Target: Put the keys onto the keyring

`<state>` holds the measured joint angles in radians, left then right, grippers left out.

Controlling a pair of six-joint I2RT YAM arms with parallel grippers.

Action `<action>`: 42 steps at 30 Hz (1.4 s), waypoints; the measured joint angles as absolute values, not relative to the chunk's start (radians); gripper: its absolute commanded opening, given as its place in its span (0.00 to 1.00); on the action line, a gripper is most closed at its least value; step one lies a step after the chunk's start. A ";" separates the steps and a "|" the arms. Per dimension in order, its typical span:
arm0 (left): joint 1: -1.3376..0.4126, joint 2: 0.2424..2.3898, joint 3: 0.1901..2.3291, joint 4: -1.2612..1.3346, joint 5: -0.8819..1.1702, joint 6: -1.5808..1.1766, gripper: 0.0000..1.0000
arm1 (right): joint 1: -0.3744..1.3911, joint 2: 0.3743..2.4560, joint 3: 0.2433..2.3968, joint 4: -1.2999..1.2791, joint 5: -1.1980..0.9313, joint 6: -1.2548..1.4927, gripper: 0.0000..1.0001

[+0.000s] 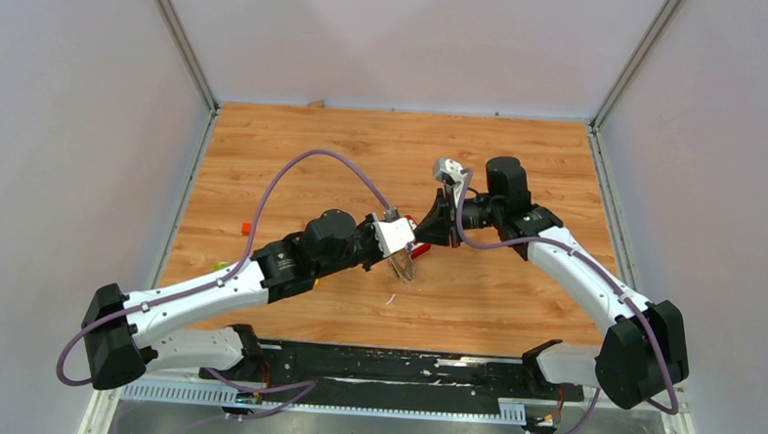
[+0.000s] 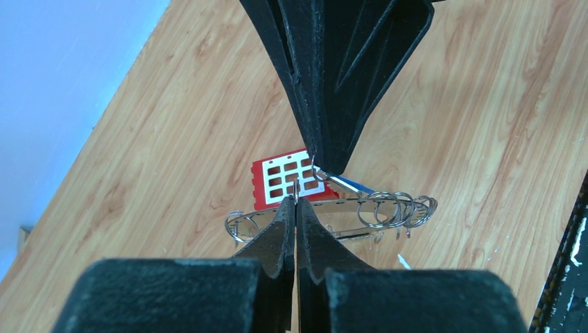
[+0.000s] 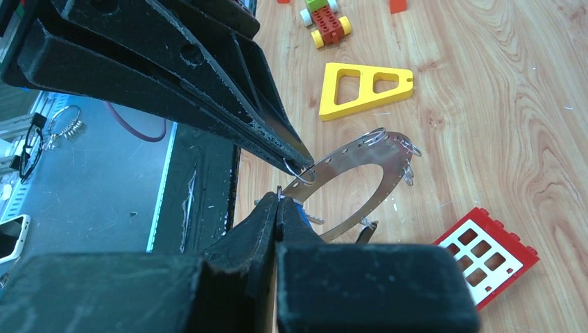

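Note:
The keyring (image 3: pixel 374 177), a flat grey metal ring fringed with small split rings (image 2: pixel 399 208), hangs tilted well above the table. My left gripper (image 2: pixel 296 200) is shut on a small split ring at the keyring's edge and comes in from the upper left in the right wrist view (image 3: pixel 299 165). My right gripper (image 3: pixel 279 199) is shut on the blue key (image 2: pixel 350 184) by its head, tip to tip with the left gripper. A dark, black-headed key (image 3: pixel 365 233) hangs under the keyring's rim. In the top view both grippers (image 1: pixel 404 265) meet mid-table.
A red block with white squares (image 2: pixel 288 177) lies on the wood right behind the keyring. A yellow triangular frame (image 3: pixel 364 87) and a small toy car (image 3: pixel 326 21) lie further left. The black rail (image 3: pixel 201 180) marks the table's near edge.

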<state>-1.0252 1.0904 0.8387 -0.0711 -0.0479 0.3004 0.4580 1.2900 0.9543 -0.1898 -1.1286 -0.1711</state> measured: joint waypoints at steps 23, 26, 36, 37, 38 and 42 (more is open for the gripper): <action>-1.025 1.090 0.839 -0.072 -0.015 0.300 0.00 | 0.469 1.315 0.954 -0.179 -1.123 -0.157 0.00; -1.025 1.090 0.839 -0.072 -0.009 0.300 0.00 | 0.469 1.315 0.954 -0.179 -1.123 -0.157 0.00; -1.025 1.090 0.839 -0.078 0.006 0.301 0.00 | 0.468 1.315 0.954 -0.183 -1.122 -0.157 0.00; -1.025 1.090 0.839 -0.078 0.007 0.301 0.00 | 0.468 1.315 0.954 -0.183 -1.122 -0.157 0.00; -1.025 1.090 0.839 -0.078 0.007 0.301 0.00 | 0.468 1.315 0.954 -0.183 -1.122 -0.157 0.00; -1.025 1.086 0.839 -0.078 0.011 0.301 0.00 | 0.466 1.316 0.954 -0.184 -1.122 -0.157 0.00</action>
